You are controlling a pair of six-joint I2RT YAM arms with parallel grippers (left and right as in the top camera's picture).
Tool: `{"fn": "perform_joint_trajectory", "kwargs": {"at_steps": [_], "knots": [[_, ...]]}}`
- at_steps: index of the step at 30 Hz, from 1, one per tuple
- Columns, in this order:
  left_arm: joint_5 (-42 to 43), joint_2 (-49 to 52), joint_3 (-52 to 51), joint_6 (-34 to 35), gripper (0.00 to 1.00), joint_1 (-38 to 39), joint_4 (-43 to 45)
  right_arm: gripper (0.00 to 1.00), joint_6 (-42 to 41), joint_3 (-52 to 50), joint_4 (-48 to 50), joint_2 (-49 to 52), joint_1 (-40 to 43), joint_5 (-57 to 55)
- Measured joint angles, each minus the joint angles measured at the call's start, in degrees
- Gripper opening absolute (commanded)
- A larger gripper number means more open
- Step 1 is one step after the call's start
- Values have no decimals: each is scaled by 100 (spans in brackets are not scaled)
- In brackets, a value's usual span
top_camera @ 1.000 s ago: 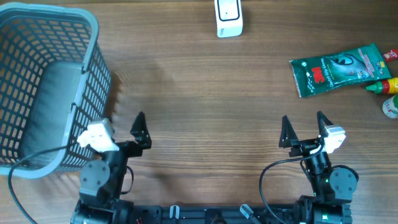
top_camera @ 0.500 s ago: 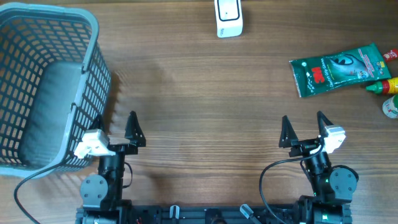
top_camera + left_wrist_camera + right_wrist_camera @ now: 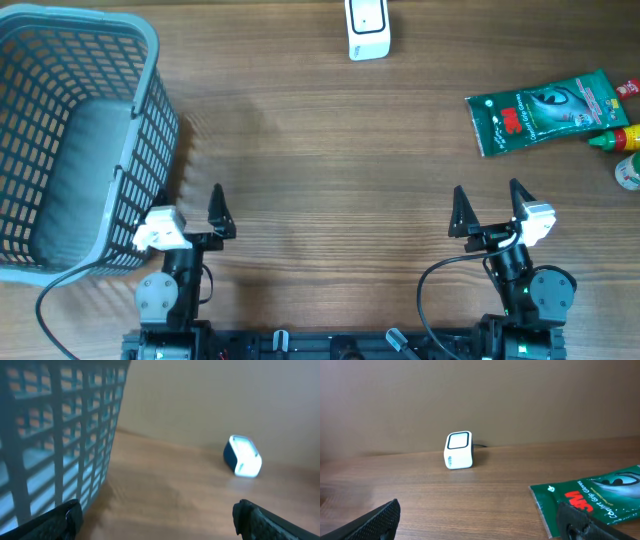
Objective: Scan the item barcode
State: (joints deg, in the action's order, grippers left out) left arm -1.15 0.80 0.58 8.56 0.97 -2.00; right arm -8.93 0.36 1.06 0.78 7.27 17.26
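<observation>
The left end effector (image 3: 190, 206) was seen released, its jaws spread wide and nothing held between them. It was placed at the near edge of the table (image 3: 320, 150), towards the near-left corner. Its outer finger was found just beside the right wall of a grey-blue mesh basket (image 3: 150, 60); whether the two touched could not be told. The basket was set along the left edge, reaching up to the far-left corner, and in the left wrist view its lattice wall filled the left side.

The right end effector (image 3: 488, 206) was likewise seen released, jaws wide apart and empty, at the near edge towards the near-right corner, well apart from the left one. Bare wood was seen between the two.

A green packet (image 3: 545, 110) with red lettering was laid flat near the right edge, beyond the right end effector and well apart from it. A small bottle (image 3: 618, 140) with a yellow body was seen lying just beside the packet's near-right corner, at the right edge.

A white scanner (image 3: 367, 28) was stood at the middle of the far edge, well apart from the packet and from both end effectors.
</observation>
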Motion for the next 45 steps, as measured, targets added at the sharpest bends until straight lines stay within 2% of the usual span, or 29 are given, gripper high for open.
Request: {"fn": "perform_joint_trajectory", "kwargs": {"at_steps": [11, 45], "knots": [[96, -2, -2, -376, 100, 0, -212, 100, 0, 0, 0, 0, 0, 0], [111, -2, -2, -402, 100, 0, -212, 100, 0, 0, 0, 0, 0, 0]]}}
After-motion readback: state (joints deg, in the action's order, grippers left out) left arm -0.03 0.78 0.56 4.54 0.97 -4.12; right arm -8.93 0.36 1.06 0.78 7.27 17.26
